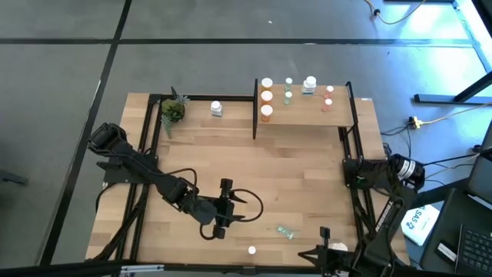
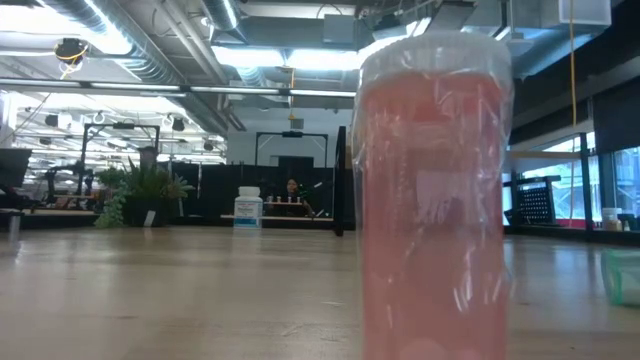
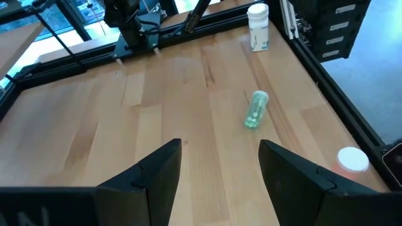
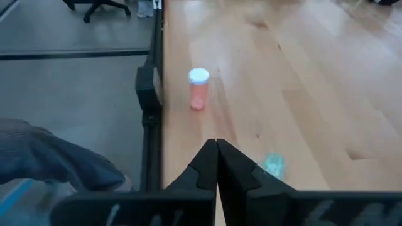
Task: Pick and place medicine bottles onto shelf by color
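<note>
Nearby, lying on smooth pale-wood tabletop (image 3: pixel 157 100): translucent green cylindrical bottle (image 3: pixel 255 109); left gripper (image 3: pixel 220 169) jaws open, right gripper (image 4: pixel 217 160) jaws closed, empty.

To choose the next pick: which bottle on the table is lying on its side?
The green bottle near the table's front edge, ahead of the left gripper. It lies flat; the pinkish-red bottle nearby stands upright.

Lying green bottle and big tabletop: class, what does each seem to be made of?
The lying green bottle looks like translucent plastic, since the tabletop's tone shows through its glossy body. The big tabletop looks like pale jointed wood planks with visible grain and a smooth satin finish.
</note>
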`<state>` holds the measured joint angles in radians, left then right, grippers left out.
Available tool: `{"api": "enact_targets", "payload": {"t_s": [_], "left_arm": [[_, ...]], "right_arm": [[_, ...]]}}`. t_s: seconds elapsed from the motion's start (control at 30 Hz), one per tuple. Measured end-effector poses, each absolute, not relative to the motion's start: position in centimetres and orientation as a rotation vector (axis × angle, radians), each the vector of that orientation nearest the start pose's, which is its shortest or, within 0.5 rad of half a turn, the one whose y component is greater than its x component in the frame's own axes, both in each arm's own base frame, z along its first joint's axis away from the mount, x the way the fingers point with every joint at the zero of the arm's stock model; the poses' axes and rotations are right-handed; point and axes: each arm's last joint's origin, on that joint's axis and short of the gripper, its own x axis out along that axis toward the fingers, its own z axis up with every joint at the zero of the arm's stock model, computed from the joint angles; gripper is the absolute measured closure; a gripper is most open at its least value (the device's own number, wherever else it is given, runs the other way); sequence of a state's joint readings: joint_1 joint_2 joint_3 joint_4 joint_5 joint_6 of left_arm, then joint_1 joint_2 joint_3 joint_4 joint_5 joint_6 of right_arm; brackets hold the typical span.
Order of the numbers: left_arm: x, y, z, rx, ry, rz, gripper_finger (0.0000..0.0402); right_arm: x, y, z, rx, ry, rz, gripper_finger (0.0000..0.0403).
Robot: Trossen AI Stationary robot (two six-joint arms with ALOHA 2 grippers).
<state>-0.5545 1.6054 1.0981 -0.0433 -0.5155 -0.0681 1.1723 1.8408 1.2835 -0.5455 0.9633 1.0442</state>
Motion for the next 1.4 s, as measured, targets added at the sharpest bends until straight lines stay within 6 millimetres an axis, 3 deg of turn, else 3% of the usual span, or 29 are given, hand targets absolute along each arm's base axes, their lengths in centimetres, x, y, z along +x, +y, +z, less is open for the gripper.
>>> {"api": "enact_targets", "payload": {"t_s": [0.47,0.63,0.9,1.2,1.4], "left_arm": [[30.6,-17.3,25.2,0.214,0.474,-0.022,0.0195],[30.6,-17.3,25.2,0.214,0.475,-0.022,0.0195],[30.7,-17.3,25.2,0.214,0.474,-0.022,0.0195],[30.6,-17.3,25.2,0.214,0.474,-0.022,0.0195],[30.7,-17.3,25.2,0.214,0.475,-0.022,0.0195]], "right_arm": [[16.4,32.5,19.9,0.057,0.533,-0.161,0.04],[16.3,32.1,18.8,0.065,0.557,-0.216,0.0401],[16.7,33.0,16.8,0.139,0.564,-0.23,0.0401],[16.6,33.4,16.6,0.377,0.664,-0.249,0.038],[16.8,33.2,16.5,0.386,0.666,-0.259,0.0373]]}}
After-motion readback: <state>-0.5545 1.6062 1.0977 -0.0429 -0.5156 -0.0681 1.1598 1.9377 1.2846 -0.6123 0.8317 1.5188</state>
